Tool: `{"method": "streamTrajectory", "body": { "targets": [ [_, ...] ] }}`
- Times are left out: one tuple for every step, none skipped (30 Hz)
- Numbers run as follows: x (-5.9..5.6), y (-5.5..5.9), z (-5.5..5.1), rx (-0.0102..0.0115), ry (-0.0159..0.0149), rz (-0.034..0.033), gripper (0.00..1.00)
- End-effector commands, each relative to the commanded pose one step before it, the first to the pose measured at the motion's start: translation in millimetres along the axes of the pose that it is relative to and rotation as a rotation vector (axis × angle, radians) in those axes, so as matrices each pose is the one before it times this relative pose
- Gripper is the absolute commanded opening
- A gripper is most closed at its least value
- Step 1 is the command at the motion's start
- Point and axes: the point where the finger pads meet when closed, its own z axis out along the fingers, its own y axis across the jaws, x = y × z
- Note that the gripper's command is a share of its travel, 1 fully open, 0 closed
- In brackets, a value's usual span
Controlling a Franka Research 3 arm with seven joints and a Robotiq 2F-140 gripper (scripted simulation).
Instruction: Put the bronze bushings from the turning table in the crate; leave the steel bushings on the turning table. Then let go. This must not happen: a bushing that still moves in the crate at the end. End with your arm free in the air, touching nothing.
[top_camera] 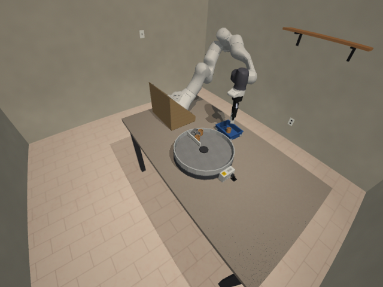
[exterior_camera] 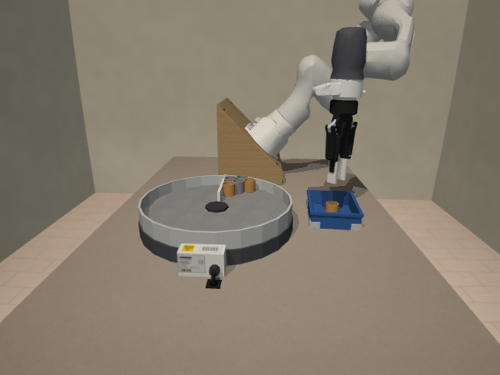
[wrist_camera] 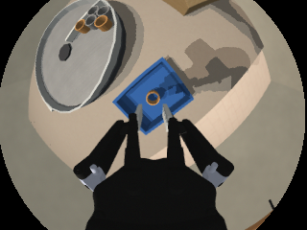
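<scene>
Overhead, the claw (top_camera: 233,120) (exterior_camera: 337,177) (wrist_camera: 153,109) hangs released, its fingers apart with nothing between them, above the blue crate (top_camera: 219,126) (exterior_camera: 334,221) (wrist_camera: 124,109), where 1 bronze bushing (top_camera: 228,130) (exterior_camera: 331,207) (wrist_camera: 153,98) stands, while 2 more bronze bushings (top_camera: 197,137) (exterior_camera: 229,189) (wrist_camera: 82,26) stand among steel bushings (top_camera: 193,133) (exterior_camera: 239,186) (wrist_camera: 91,20) on the turning table (top_camera: 202,170) (exterior_camera: 215,237) (wrist_camera: 43,101).

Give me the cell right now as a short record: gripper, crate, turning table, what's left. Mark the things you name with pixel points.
gripper (top_camera: 232,120) (exterior_camera: 337,177) (wrist_camera: 153,109): partly open, holding nothing, above the crate (top_camera: 223,132) (exterior_camera: 334,222) (wrist_camera: 126,108)
in crate: one bronze bushing (top_camera: 228,131) (exterior_camera: 331,208) (wrist_camera: 153,103), upright
turning table (top_camera: 201,160) (exterior_camera: 181,218) (wrist_camera: 72,77): two bronze, three steel bushings (top_camera: 192,133) (exterior_camera: 238,187) (wrist_camera: 90,22), clustered beside the divider (top_camera: 194,138) (exterior_camera: 219,190) (wrist_camera: 73,34)
remaining: both bronze there
</scene>
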Motion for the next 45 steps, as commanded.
{"method": "streamTrajectory", "body": {
  "targets": [
    [-0.91,1.07,-1.20,-0.00317,0.00051,0.01310,0.28],
    [0.00,0.00,0.00,0.00000,0.00000,0.00000,0.28],
    [0.00,0.00,0.00,0.00000,0.00000,0.00000,0.28],
    [0.00,0.00,0.00,0.00000,0.00000,0.00000,0.28],
    [0.00,0.00,0.00,0.00000,0.00000,0.00000,0.28],
    [0.00,0.00,0.00,0.00000,0.00000,0.00000,0.28],
    [0.00,0.00,0.00,0.00000,0.00000,0.00000,0.28],
    [0.00,0.00,0.00,0.00000,0.00000,0.00000,0.28],
    [0.00,0.00,0.00,0.00000,0.00000,0.00000,0.28],
    [0.00,0.00,0.00,0.00000,0.00000,0.00000,0.28],
    [0.00,0.00,0.00,0.00000,0.00000,0.00000,0.28],
    [0.00,0.00,0.00,0.00000,0.00000,0.00000,0.28],
    [0.00,0.00,0.00,0.00000,0.00000,0.00000,0.28],
    [0.00,0.00,0.00,0.00000,0.00000,0.00000,0.28],
    [0.00,0.00,0.00,0.00000,0.00000,0.00000,0.28],
    [0.00,0.00,0.00,0.00000,0.00000,0.00000,0.28],
    [0.00,0.00,0.00,0.00000,0.00000,0.00000,0.28],
    [0.00,0.00,0.00,0.00000,0.00000,0.00000,0.28],
    [0.00,0.00,0.00,0.00000,0.00000,0.00000,0.28],
    [0.00,0.00,0.00,0.00000,0.00000,0.00000,0.28],
    [0.00,0.00,0.00,0.00000,0.00000,0.00000,0.28],
    [0.00,0.00,0.00,0.00000,0.00000,0.00000,0.28],
    [0.00,0.00,0.00,0.00000,0.00000,0.00000,0.28],
    [0.00,0.00,0.00,0.00000,0.00000,0.00000,0.28],
    [0.00,0.00,0.00,0.00000,0.00000,0.00000,0.28],
    [0.00,0.00,0.00,0.00000,0.00000,0.00000,0.28],
    [0.00,0.00,0.00,0.00000,0.00000,0.00000,0.28],
    [0.00,0.00,0.00,0.00000,0.00000,0.00000,0.28],
    [0.00,0.00,0.00,0.00000,0.00000,0.00000,0.28],
    [0.00,0.00,0.00,0.00000,0.00000,0.00000,0.28],
    [0.00,0.00,0.00,0.00000,0.00000,0.00000,0.28],
    [0.00,0.00,0.00,0.00000,0.00000,0.00000,0.28],
    [0.00,0.00,0.00,0.00000,0.00000,0.00000,0.28],
    [0.00,0.00,0.00,0.00000,0.00000,0.00000,0.28],
    [0.00,0.00,0.00,0.00000,0.00000,0.00000,0.28],
    [0.00,0.00,0.00,0.00000,0.00000,0.00000,0.28],
    [0.00,0.00,0.00,0.00000,0.00000,0.00000,0.28],
    [0.00,0.00,0.00,0.00000,0.00000,0.00000,0.28],
    [0.00,0.00,0.00,0.00000,0.00000,0.00000,0.28],
    [0.00,0.00,0.00,0.00000,0.00000,0.00000,0.28],
    [0.00,0.00,0.00,0.00000,0.00000,0.00000,0.28],
    [0.00,0.00,0.00,0.00000,0.00000,0.00000,0.28],
    [0.00,0.00,0.00,0.00000,0.00000,0.00000,0.28],
    [0.00,0.00,0.00,0.00000,0.00000,0.00000,0.28],
    [0.00,0.00,0.00,0.00000,0.00000,0.00000,0.28]
  ]
}}
